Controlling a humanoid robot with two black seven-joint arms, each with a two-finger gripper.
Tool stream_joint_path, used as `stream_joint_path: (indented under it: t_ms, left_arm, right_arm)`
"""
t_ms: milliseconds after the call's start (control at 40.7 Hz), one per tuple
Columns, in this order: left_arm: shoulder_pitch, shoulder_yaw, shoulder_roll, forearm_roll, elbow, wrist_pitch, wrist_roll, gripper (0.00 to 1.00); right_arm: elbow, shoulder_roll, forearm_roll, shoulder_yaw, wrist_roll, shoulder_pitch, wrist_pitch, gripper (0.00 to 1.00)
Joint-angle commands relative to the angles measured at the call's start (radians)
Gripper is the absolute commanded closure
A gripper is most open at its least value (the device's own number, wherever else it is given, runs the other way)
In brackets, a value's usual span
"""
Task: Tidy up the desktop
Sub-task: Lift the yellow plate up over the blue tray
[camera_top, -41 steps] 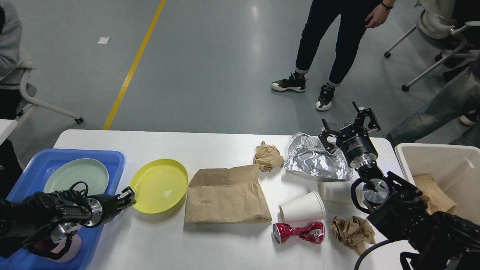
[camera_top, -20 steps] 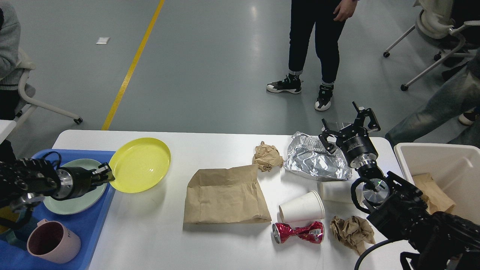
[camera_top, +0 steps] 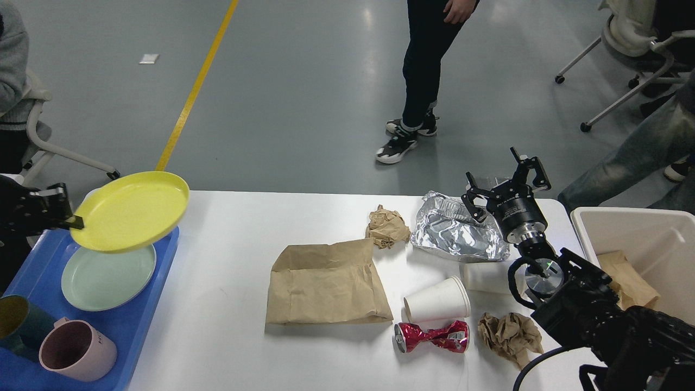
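The white desktop (camera_top: 228, 336) carries a flat brown paper bag (camera_top: 326, 282), two crumpled paper balls (camera_top: 387, 226) (camera_top: 510, 334), a crumpled foil tray (camera_top: 459, 231), two tipped white paper cups (camera_top: 437, 300) (camera_top: 486, 277) and a crushed red can (camera_top: 433, 336). At the far left my left gripper (camera_top: 73, 221) is shut on the rim of a yellow plate (camera_top: 130, 210), held in the air over the blue tray (camera_top: 138, 320). My right gripper (camera_top: 506, 182) stands open just beyond the foil tray, holding nothing.
In the blue tray lie a pale green plate (camera_top: 107, 277), a pink mug (camera_top: 76, 350) and a dark teal cup (camera_top: 13, 320). A beige bin (camera_top: 632, 233) with brown paper inside stands at the right edge. A person's legs (camera_top: 418, 76) and chairs are beyond the table.
My left gripper has lifted the yellow plate off the desktop and carried it left and up, over the blue tray. The right arm has not moved. The person behind has stepped left.
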State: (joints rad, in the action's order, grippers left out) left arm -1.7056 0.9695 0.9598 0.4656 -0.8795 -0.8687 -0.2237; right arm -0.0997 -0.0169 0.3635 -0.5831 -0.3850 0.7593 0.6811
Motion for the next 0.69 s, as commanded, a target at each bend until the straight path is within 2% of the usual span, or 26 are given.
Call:
stream_joint_path:
  t_ms: [0, 123, 320, 418, 443, 492, 664]
  left_arm:
    - [-0.103, -0.002, 0.063, 0.079, 0.002, -0.091, 0.026, 1.0]
    - [-0.127, -0.003, 0.082, 0.105, 0.02, -0.091, 0.044, 1.0]
    - [-0.068, -0.014, 0.077, 0.107, 0.093, -0.082, 0.049, 1.0]
    - [0.007, -0.025, 0.07, 0.097, 0.099, 0.006, 0.049, 1.0]
    - [0.033, -0.028, 0.063, 0.094, 0.099, 0.064, 0.049, 1.0]
    - [0.058, -0.028, 0.056, 0.093, 0.099, 0.126, 0.049, 1.0]
    - [0.167, -0.029, -0.001, 0.088, 0.099, 0.287, 0.049, 1.0]
  right_arm:
    - [0.0, 0.0, 0.0, 0.0, 0.0, 0.0, 0.0, 0.0]
    - [0.0, 0.0, 0.0, 0.0, 0.0, 0.0, 0.0, 0.0]
    - [0.0, 0.0, 0.0, 0.0, 0.0, 0.0, 0.0, 0.0]
    - [0.0, 0.0, 0.0, 0.0, 0.0, -0.001, 0.0, 0.0]
    - [0.0, 0.0, 0.0, 0.0, 0.0, -0.001, 0.0, 0.0]
    - [0.0, 0.0, 0.0, 0.0, 0.0, 0.0, 0.0, 0.0]
    - [0.0, 0.0, 0.0, 0.0, 0.0, 0.0, -0.002, 0.0]
